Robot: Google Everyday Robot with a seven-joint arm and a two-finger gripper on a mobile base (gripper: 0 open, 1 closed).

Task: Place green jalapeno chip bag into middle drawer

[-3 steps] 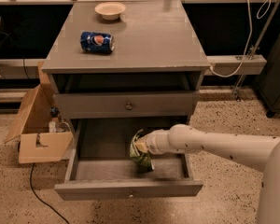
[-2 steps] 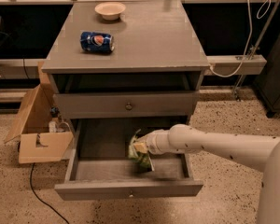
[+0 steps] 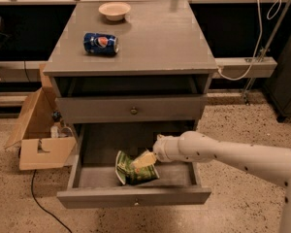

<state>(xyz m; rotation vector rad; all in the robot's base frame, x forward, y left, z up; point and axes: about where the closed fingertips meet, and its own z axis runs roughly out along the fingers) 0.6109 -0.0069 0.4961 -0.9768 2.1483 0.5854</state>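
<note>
Sinking down-left since the earlier frame, the green jalapeno chip bag point(image 3: 131, 170) now lies in the open middle drawer point(image 3: 133, 197), lower centre of frame. The tool point(image 3: 145, 159) meets its upper-right end; it is open and has released the bag.

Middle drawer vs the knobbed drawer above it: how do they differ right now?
Middle drawer is pulled out, tray exposed; upper drawer is pushed in, only its front showing. Middle drawer holds the green jalapeno chip bag, with the claw at the bag's upper right; upper drawer's contents are hidden. Both are grey with a small round knob.
</note>
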